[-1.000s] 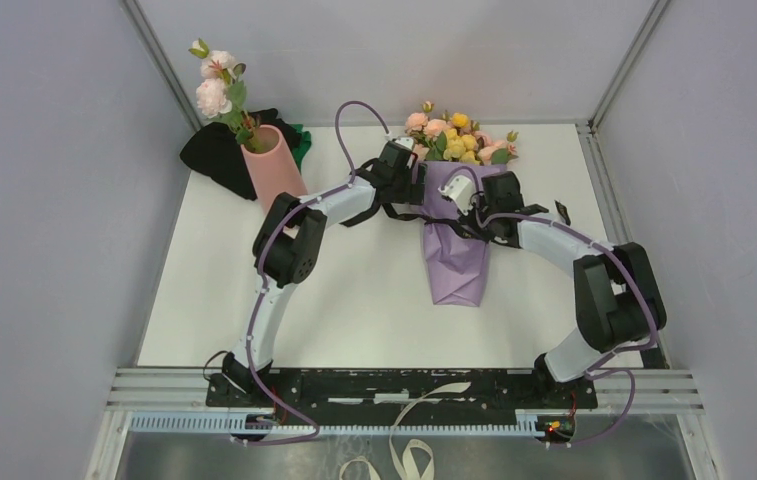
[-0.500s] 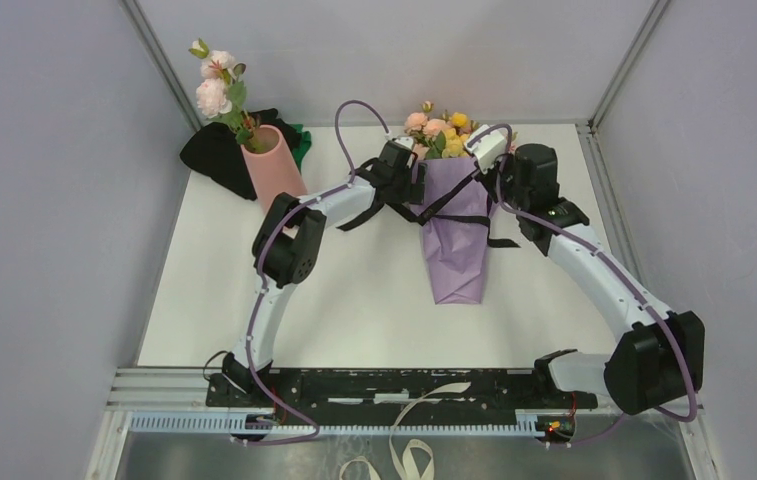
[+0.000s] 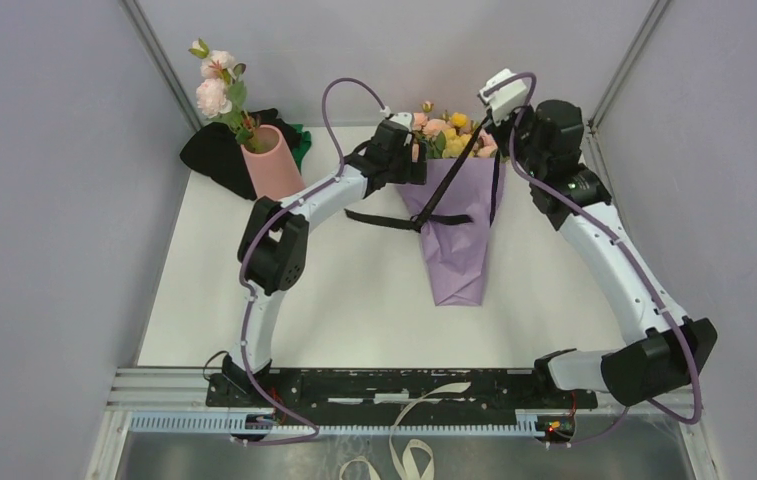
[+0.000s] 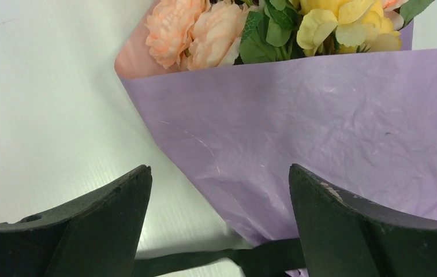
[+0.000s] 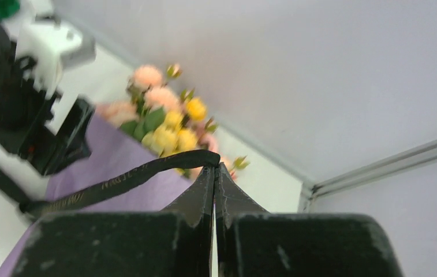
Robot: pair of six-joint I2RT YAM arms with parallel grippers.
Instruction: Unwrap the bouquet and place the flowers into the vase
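The bouquet (image 3: 457, 240) lies on the white table as a lilac paper cone, its point toward me. Its peach and yellow flowers (image 3: 447, 128) stick out at the far end. My left gripper (image 3: 416, 165) stands open at the cone's upper left edge, with the lilac paper (image 4: 297, 115) between its fingers but not pinched. My right gripper (image 3: 482, 125), raised above the flowers, is shut on the black ribbon (image 5: 123, 180). The ribbon runs slanting down across the cone, and a loose end (image 3: 394, 218) trails left on the table. The salmon-pink vase (image 3: 274, 168) stands at the far left.
A pale pink sprig with buds (image 3: 216, 88) stands in the vase. A black cloth lump (image 3: 216, 152) with something green (image 3: 300, 140) lies behind it. Metal frame posts (image 3: 622, 70) and grey walls close in the table at the back and sides.
My right gripper has risen from the cone's middle toward the far right, drawing the black ribbon up and off the paper. The left gripper has risen slightly.
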